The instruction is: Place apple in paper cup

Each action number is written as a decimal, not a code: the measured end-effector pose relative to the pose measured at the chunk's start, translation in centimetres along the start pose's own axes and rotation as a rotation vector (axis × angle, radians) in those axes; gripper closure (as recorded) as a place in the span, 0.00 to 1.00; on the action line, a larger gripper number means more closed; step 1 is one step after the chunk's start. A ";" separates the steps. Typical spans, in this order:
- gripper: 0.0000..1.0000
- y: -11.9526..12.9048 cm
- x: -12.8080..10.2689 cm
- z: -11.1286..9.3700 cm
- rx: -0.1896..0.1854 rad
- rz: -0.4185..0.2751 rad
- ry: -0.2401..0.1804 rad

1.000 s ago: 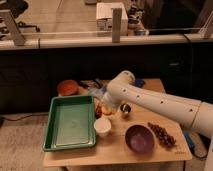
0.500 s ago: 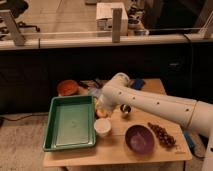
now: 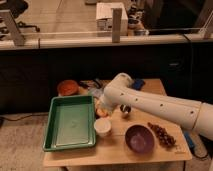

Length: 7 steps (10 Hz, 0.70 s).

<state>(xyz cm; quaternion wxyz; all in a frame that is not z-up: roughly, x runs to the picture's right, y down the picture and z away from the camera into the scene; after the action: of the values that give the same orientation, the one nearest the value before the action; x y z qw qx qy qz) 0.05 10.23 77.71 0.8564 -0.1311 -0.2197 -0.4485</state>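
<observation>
The small white paper cup (image 3: 103, 126) stands upright on the wooden table, just right of the green tray. Directly behind it lies the orange-yellow apple (image 3: 102, 113), partly covered by my gripper. My white arm reaches in from the right and bends down at the wrist. It brings my gripper (image 3: 101, 105) right at the apple, just behind the cup. Whether the gripper touches the apple is hidden by the arm.
A green tray (image 3: 55, 142) fills the table's left side, with an orange bowl (image 3: 67, 87) behind it. A purple bowl (image 3: 139, 139) and a bunch of dark grapes (image 3: 162, 135) sit at the front right. A dark ball (image 3: 125, 109) lies under my arm. A light blue cup (image 3: 95, 93) stands behind the gripper.
My arm has shifted slightly left. The cup, bowls and tray stay where they were.
</observation>
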 end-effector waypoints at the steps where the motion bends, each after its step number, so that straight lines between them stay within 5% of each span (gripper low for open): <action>1: 0.96 -0.4 0.0 -0.5 0.010 -0.005 0.007; 4: 0.96 -1.2 -0.8 -3.1 0.008 -0.040 0.004; 7: 0.96 -1.2 -2.1 -4.5 -0.038 -0.067 -0.042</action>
<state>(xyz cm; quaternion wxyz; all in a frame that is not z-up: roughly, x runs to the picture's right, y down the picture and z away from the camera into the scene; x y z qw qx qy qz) -0.83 9.12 72.79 0.8335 -0.1494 -0.2331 -0.4781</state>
